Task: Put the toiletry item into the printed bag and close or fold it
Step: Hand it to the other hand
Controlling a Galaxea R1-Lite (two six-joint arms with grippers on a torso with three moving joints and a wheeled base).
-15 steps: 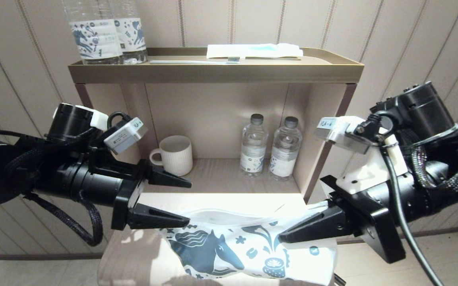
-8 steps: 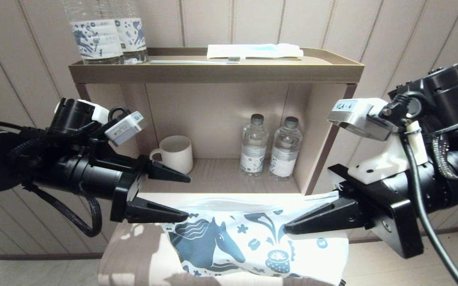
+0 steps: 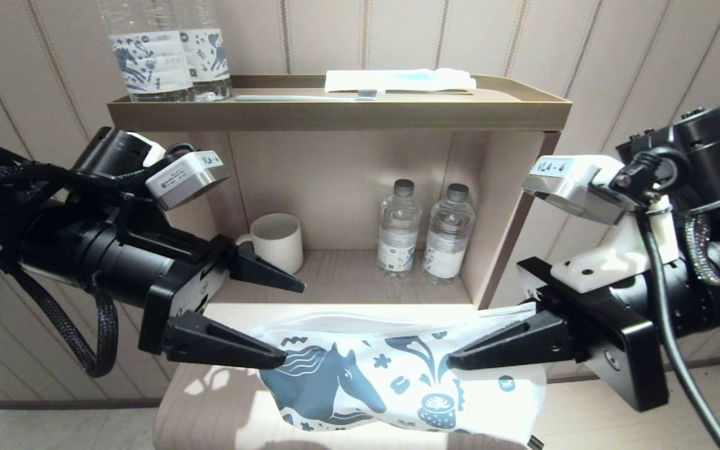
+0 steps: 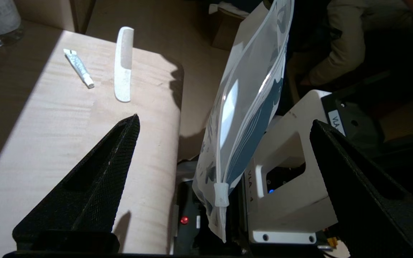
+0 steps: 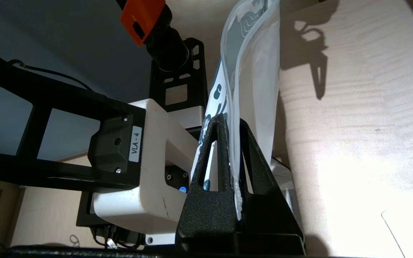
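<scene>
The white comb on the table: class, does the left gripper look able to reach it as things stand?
Probably yes: the left gripper is open and empty, and nothing lies between it and the white comb; the printed bag hangs aside.

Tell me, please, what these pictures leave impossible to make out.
- All views: whether anything is inside the bag; its printed, glary walls hide it.
- Left wrist view: the small tube's print is too small to read.

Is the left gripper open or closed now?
Open. The left gripper has its fingers spread wide on both sides of the printed bag, not touching it.
</scene>
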